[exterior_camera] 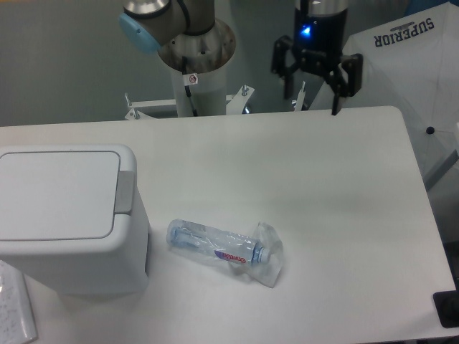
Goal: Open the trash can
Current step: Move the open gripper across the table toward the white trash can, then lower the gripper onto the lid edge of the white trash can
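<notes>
The trash can (68,222) is a boxy white bin at the left of the table. Its flat lid (54,193) lies shut, with a grey push-button strip (125,192) along the lid's right edge. My gripper (313,100) hangs above the table's far edge at the upper right, far from the bin. Its black fingers (336,89) stand apart and hold nothing. A blue light glows on its body.
A crushed clear plastic bottle (224,249) lies on the table to the right of the bin. The arm's base column (193,72) stands behind the far edge. A white cover printed SUPERIOR (405,50) is at the upper right. A white object (16,308) sits at the front left corner.
</notes>
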Robot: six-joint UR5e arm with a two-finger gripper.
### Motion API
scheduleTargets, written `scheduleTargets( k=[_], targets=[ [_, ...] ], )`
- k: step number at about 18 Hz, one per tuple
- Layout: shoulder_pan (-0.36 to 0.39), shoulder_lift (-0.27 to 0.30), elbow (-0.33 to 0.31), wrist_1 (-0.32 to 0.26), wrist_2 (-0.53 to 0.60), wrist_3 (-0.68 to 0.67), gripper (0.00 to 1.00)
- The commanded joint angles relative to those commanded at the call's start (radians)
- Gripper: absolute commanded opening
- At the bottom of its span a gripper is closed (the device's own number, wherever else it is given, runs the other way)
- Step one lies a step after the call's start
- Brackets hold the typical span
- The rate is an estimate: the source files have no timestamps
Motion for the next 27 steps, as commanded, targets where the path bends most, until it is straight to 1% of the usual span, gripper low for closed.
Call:
scheduleTargets(
  k=[4, 5, 7, 11, 13, 15, 17, 19, 20, 22, 27],
  targets=[
    [-0.054, -0.011, -0.006, 0.118, -0.003, -0.299, 1.00],
    [-0.077, -0.020, -0.006, 0.136, -0.003, -0.356, 1.00],
    [-0.117, -0.038, 0.002, 0.149, -0.003, -0.440, 1.00],
    [-0.147, -0.054, 0.012, 0.152, -0.003, -0.603, 1.00],
    [-0.166, -0.063, 0.009, 0.167, -0.014, -0.669, 1.00],
    [-0.190, -0.089, 0.011, 0.198, -0.047, -0.749, 1.00],
    [-0.212, -0.107, 0.012, 0.219, -0.071, -0.857, 1.00],
    [-0.215, -0.115, 0.011, 0.267, -0.081, -0.965, 1.00],
    [-0.230, -0.121, 0.009, 0.279, -0.097, -1.005, 1.00],
    [-0.243, -0.130, 0.002, 0.285, -0.104, -1.036, 1.00],
    [-0.299, -0.150, -0.008, 0.285, -0.104, -1.041, 1.00]
  ],
)
